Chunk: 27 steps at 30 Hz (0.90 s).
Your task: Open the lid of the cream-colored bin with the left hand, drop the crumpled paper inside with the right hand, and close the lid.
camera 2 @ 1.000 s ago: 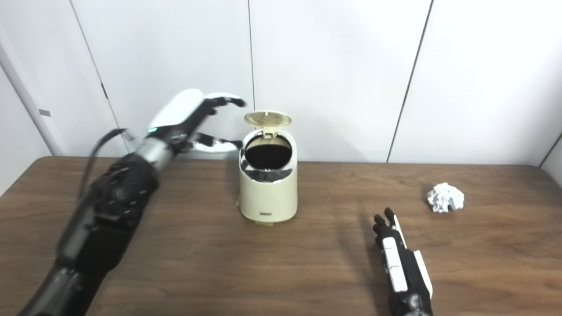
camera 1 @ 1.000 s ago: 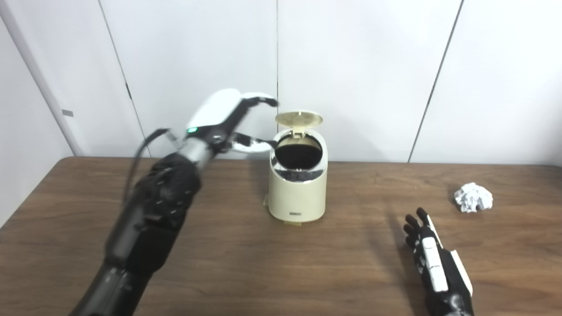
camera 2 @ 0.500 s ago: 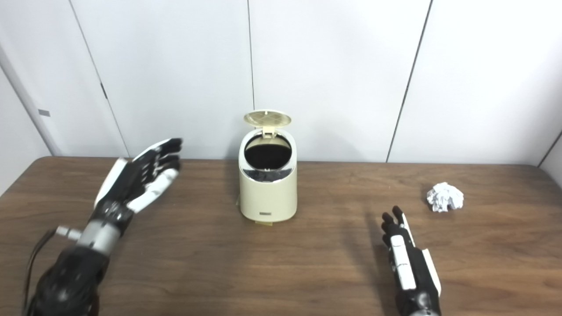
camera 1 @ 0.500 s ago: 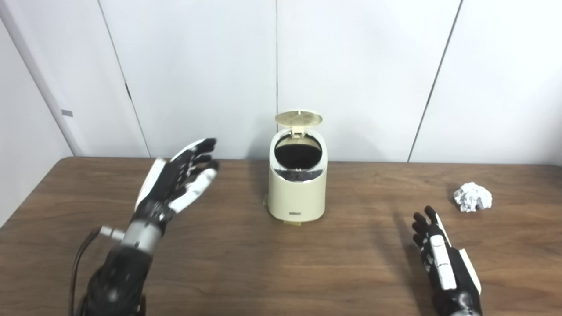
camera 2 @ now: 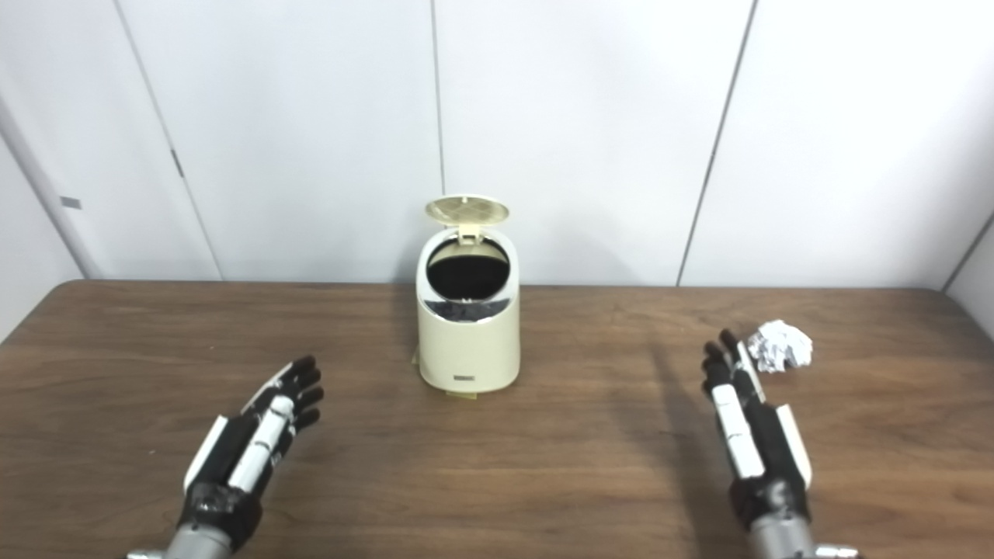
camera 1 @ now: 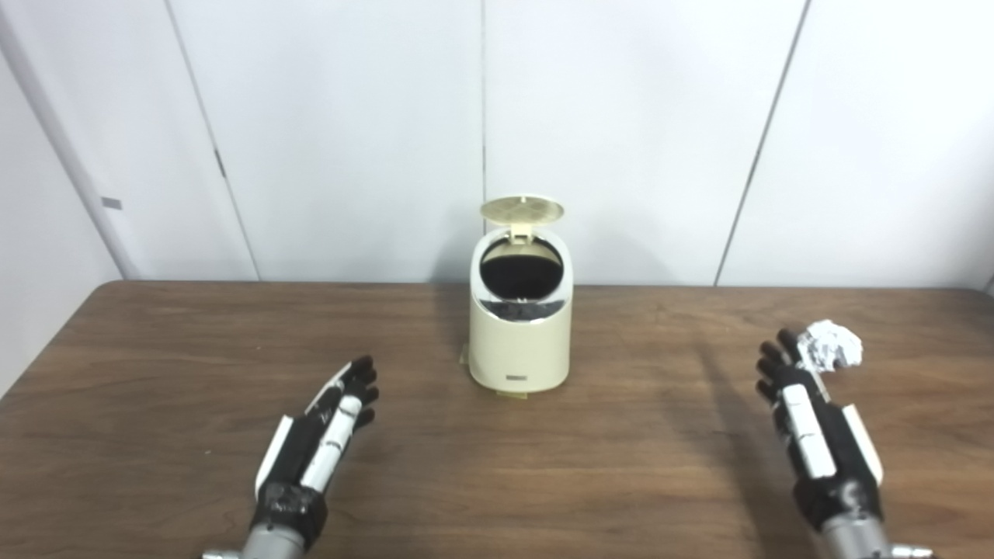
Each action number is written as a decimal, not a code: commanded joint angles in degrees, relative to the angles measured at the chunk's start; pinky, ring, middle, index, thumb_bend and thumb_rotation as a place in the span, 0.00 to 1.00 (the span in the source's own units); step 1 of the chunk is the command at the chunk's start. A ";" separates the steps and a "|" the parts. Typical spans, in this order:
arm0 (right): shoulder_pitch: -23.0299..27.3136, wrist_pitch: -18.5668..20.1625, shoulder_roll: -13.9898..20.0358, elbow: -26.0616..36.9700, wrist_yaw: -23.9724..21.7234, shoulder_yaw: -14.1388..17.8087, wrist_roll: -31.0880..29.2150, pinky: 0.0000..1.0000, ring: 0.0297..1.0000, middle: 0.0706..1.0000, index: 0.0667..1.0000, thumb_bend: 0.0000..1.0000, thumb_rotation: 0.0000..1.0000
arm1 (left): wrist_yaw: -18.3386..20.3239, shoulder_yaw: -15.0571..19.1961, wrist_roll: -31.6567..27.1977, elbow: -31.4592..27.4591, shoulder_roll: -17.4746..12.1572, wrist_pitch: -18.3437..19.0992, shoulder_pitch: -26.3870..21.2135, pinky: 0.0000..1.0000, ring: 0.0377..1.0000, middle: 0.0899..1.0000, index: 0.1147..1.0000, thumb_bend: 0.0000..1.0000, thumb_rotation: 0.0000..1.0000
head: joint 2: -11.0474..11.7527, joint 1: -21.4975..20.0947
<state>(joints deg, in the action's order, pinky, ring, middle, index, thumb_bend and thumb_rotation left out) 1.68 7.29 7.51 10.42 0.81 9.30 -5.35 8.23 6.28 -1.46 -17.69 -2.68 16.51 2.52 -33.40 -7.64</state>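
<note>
A: Lid [camera 1: 521, 208] up, standing tall at the back of the bin [camera 1: 519, 334], dark mouth wide open. First step done, by the look of it.

B: And the paper [camera 1: 832, 345]?

A: Lying on the bench [camera 1: 155, 365], far right, well apart from the bin. Not picked up yet.

B: Right hand [camera 1: 815, 423]?

A: Low over the bench, fingers [camera 2: 718, 365] straight and apart, holding nothing. Fingertips just beside the paper, maybe brushing its near-left edge; too close to call from here.

B: Left hand [camera 1: 322, 435]?

A: Parked near the front left, well clear of the bin, fingers stretched and slightly spread, empty too. Looks idle.

B: So how far along?

A: Roughly a third. Opening finished; grasp, carry, drop and closing all left.

B: Next up?

A: Probably closing around that ball, then lifting and swinging left, over the rim and into the opening.

B: Any worry?

A: Light, springy stuff. Could skid away from a nudge instead of settling in the grip. Also that raised lid: easy to knock on the way in.
</note>
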 commanded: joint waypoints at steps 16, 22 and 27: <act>8.17 4.78 10.53 4.03 9.23 4.59 20.53 0.83 0.88 0.90 0.92 0.77 0.26 | -0.80 3.35 -7.74 0.90 -3.93 -3.41 -2.02 1.00 0.98 0.99 1.00 0.47 0.74 | 1.38 -15.81; 12.13 9.03 14.91 0.89 8.72 1.84 30.13 0.84 0.87 0.88 0.89 0.82 0.17 | -2.01 3.53 -7.61 -0.90 -4.96 -0.82 -1.53 0.97 0.95 0.95 0.99 0.40 0.75 | 1.40 -18.90; 16.69 12.42 18.65 -4.09 5.14 -0.55 32.74 0.82 0.89 0.90 0.89 0.85 0.12 | -2.35 3.35 -6.90 -1.63 -5.83 0.10 -1.09 0.92 0.92 0.92 0.97 0.42 0.75 | 1.01 -19.14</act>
<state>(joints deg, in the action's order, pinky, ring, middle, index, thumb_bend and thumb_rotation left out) 15.15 19.46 23.33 6.63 6.84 8.93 26.54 6.36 9.64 -8.39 -17.37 -7.86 17.02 2.80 -32.25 -26.81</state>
